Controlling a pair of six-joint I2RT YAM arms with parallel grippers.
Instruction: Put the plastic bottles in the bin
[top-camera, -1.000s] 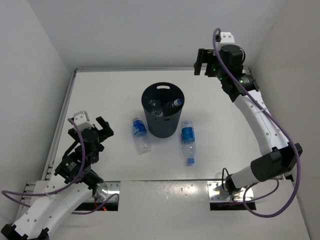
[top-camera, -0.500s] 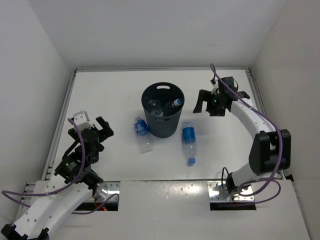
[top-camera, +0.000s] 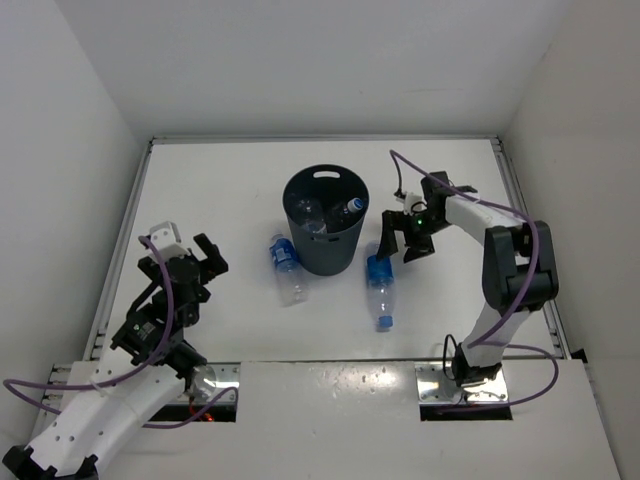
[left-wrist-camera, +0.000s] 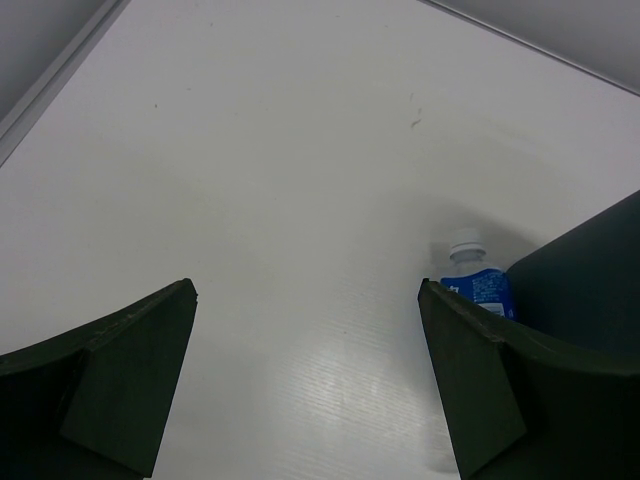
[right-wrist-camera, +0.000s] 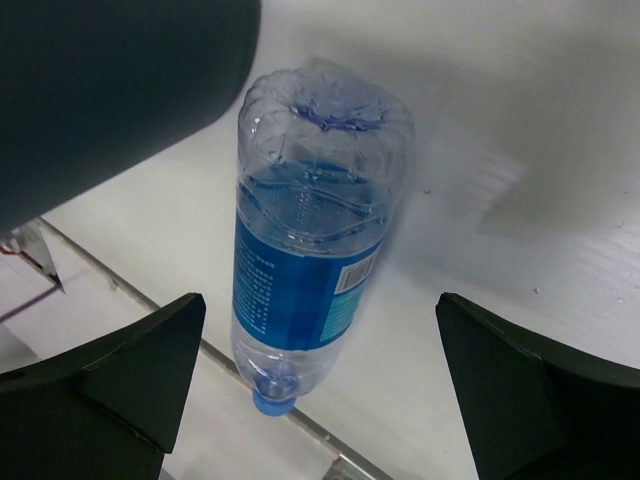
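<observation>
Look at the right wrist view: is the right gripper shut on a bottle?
No, the right gripper is open, fingers either side of the bottle.

Jaws spread on both: left end effector (top-camera: 207, 255), arm tucked; right end effector (top-camera: 396, 246), elbow bent.

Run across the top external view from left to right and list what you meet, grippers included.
left gripper → left-hand loose bottle → bin → right-hand loose bottle → right gripper
</observation>
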